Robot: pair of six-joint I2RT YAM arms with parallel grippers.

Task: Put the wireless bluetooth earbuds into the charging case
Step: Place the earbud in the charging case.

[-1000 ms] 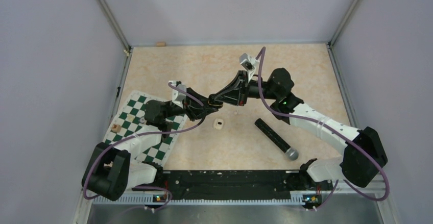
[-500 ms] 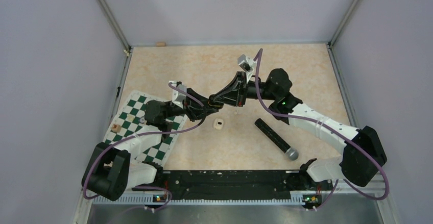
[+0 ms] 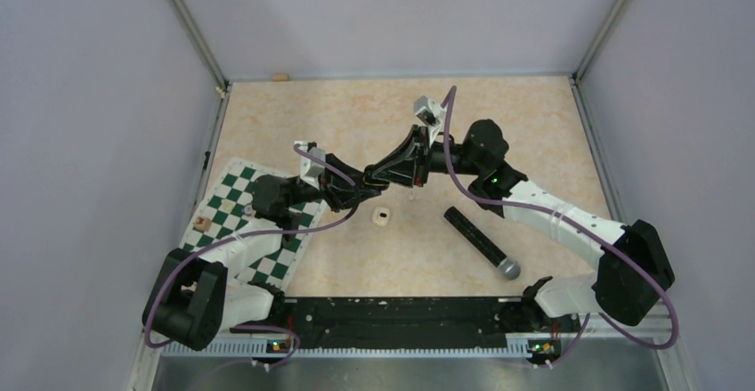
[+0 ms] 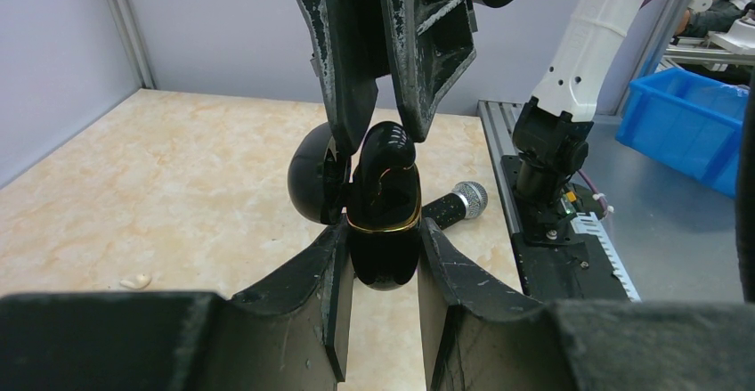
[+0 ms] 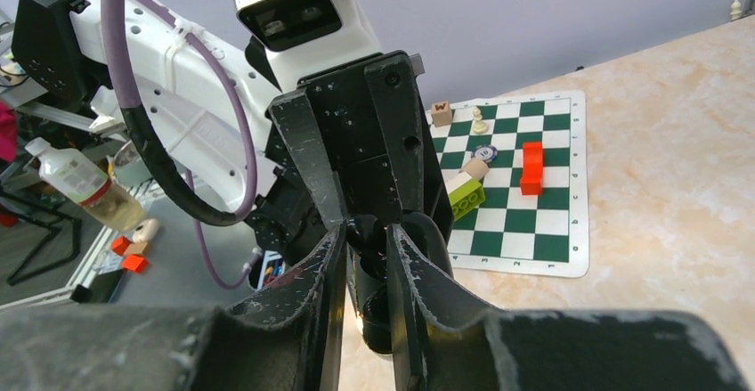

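Observation:
My left gripper point(image 4: 383, 231) is shut on the charging case point(image 4: 383, 253), a glossy black shell with a gold rim, held above the table. Its round lid point(image 4: 308, 175) hangs open to the left. A dark earbud point(image 4: 385, 146) stands in the case's mouth. My right gripper point(image 4: 385, 137) reaches in from the right and pinches it between both fingers. From the right wrist, that gripper point(image 5: 367, 228) flanks the same dark piece. Overhead, both grippers meet near the table's middle point(image 3: 369, 181). A whitish earbud piece point(image 3: 380, 216) and a tinier one point(image 3: 410, 197) lie on the table just below them.
A black microphone point(image 3: 482, 242) lies to the right of the grippers. A green-and-white chessboard point(image 3: 239, 222) lies at the left and carries a red block point(image 5: 531, 166), a green block point(image 5: 466, 199) and a wooden cube point(image 3: 202, 224). Walls close in the back and sides.
The right arm's wrist has shifted slightly left over the case. The left arm and the case have stayed still.

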